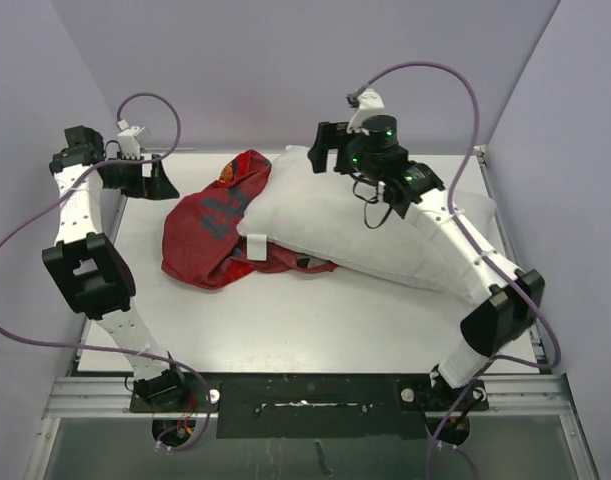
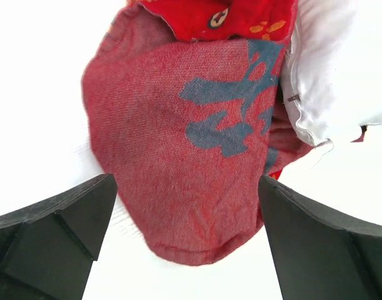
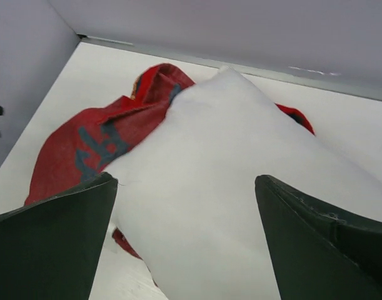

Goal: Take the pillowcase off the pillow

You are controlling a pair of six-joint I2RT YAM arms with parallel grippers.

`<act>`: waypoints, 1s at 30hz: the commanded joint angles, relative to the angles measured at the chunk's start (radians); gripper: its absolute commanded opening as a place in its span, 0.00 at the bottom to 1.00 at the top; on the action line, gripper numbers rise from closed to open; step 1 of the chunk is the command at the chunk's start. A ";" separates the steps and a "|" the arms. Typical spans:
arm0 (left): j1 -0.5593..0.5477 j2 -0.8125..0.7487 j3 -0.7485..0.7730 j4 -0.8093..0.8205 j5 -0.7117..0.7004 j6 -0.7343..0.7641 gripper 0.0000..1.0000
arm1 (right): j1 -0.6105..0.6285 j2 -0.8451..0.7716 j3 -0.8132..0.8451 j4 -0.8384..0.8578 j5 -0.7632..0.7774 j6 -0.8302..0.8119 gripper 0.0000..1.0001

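Observation:
The white pillow (image 1: 365, 225) lies across the middle and right of the table, bare on top. The red pillowcase (image 1: 210, 235) lies crumpled to its left, dull reverse side up with dark blotches, and one part is tucked under the pillow's left end. My left gripper (image 1: 155, 184) is open and empty at the back left, just left of the pillowcase. In the left wrist view the pillowcase (image 2: 191, 156) shows between the open fingers (image 2: 65, 219), with the pillow (image 2: 341, 69) at the upper right. My right gripper (image 1: 325, 158) is open above the pillow's far left corner. The right wrist view shows the pillow (image 3: 228, 187) and the pillowcase (image 3: 84, 144).
The white table (image 1: 305, 320) is enclosed by lilac walls (image 1: 285, 70) at the back and both sides. Purple cables (image 1: 445, 80) loop above both arms. A black base rail (image 1: 315, 400) runs along the near edge.

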 commanded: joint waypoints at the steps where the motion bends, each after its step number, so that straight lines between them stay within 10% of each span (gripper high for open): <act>1: 0.017 -0.284 -0.113 0.187 0.005 0.034 0.98 | -0.080 -0.261 -0.218 0.100 0.075 -0.016 0.98; 14: 0.019 -0.621 -1.161 1.262 -0.089 -0.254 0.98 | -0.097 -0.584 -1.048 0.374 0.827 -0.124 0.98; 21: -0.005 -0.523 -1.357 1.624 -0.045 -0.454 0.98 | -0.103 -0.494 -1.183 0.546 0.973 -0.204 0.98; 30: -0.139 -0.425 -1.559 2.015 -0.228 -0.418 0.98 | -0.219 -0.467 -1.389 0.985 0.808 -0.291 0.98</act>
